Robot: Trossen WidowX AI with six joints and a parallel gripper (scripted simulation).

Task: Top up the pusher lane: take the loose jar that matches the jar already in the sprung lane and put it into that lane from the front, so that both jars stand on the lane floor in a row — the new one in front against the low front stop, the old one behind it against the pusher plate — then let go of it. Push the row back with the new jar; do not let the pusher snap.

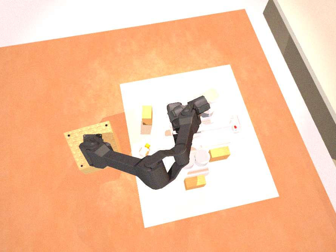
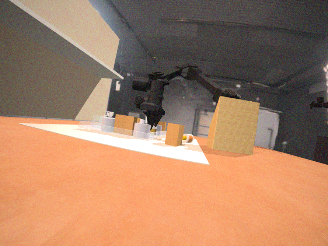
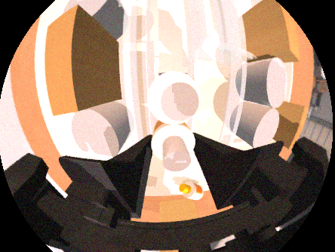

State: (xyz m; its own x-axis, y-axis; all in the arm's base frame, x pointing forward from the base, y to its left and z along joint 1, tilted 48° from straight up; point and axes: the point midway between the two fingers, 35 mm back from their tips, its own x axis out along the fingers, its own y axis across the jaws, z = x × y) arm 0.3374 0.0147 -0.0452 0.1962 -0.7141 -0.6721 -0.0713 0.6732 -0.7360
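My gripper points down, shut on a jar with a round white lid, at the front of the clear-walled lane. The arm hides the jar in the overhead view. Another white-lidded jar stands directly behind it between the lane walls. Amber shows between the two lids. The lids look close together in the wrist view; whether the bodies touch cannot be told. The pusher plate and front stop are not clearly visible, nor whether the held jar rests on the lane floor.
Pale grey-white jars stand on both sides of the lane. Wooden blocks stand around. A small bottle with a yellow cap lies toward the arm's base.
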